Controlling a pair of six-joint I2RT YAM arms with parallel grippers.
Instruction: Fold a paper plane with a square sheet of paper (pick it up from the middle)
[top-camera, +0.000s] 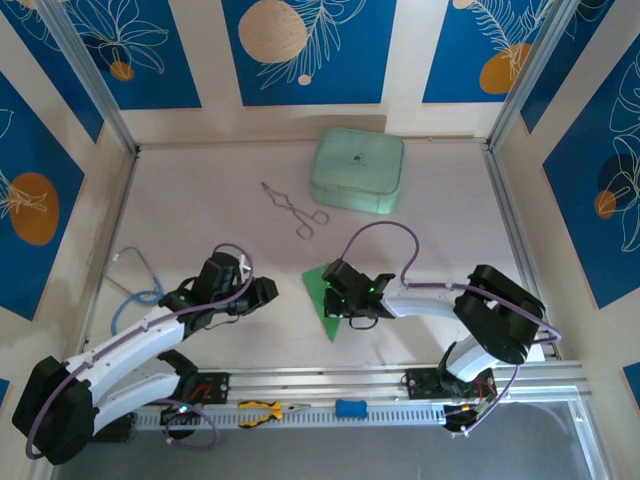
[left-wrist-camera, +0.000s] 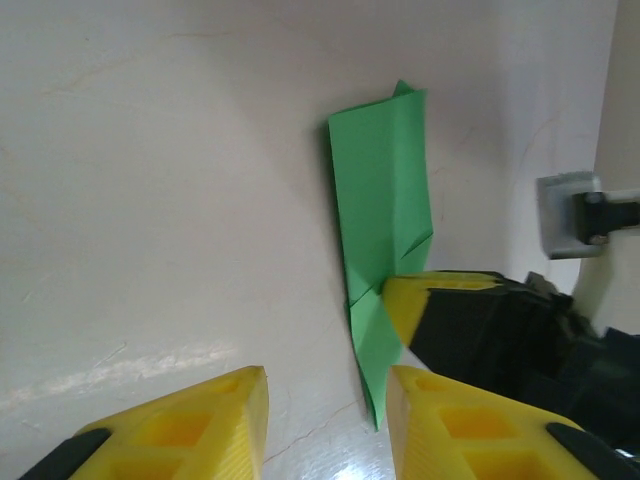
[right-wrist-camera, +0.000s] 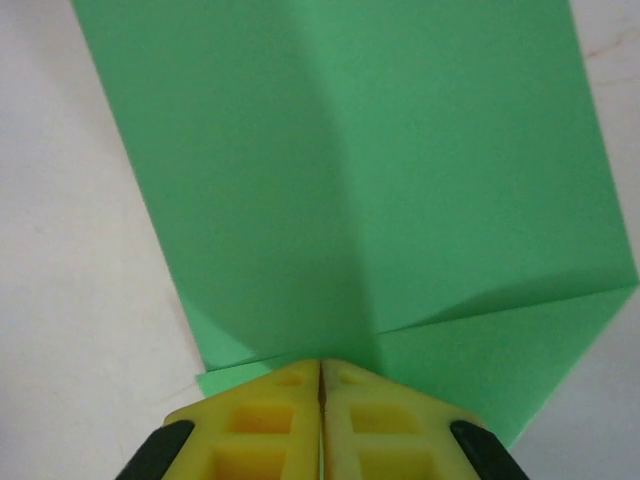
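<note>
A pale table (top-camera: 200, 200) sits boxed in by blue leaf-print walls. Nearest the arm bases, well short of the paper (top-camera: 328, 318), a metal rail (top-camera: 330, 378) crosses the table edge, with yellow-handled pliers (top-camera: 258, 410) lying along it.

The paper lies flat near mid-table. It is already part folded: a long centre crease runs through it, and both near corner flaps are turned in toward that crease, so it is narrower than a full square but not yet a dart.

The right gripper (right-wrist-camera: 320, 365) is over the paper's middle, its yellow fingers pressed tight together right by the crease. They appear to nip the raised crease rather than just rest on it. The left gripper (left-wrist-camera: 328, 385) hovers just to the left of the paper, apart from it, fingers spread with the paper's near tip in view between them.

Beyond the paper lie thin metal tongs (top-camera: 295, 208), and further still a mint-green case (top-camera: 360, 170) near the back wall.

The step in hand looks like working the centre crease, with the right arm gripping it. The next move likely calls for the left gripper to come in on the free side and steady or turn a wing, without dragging the sheet. The thin paper could slip or crumple if pulled hard.
</note>
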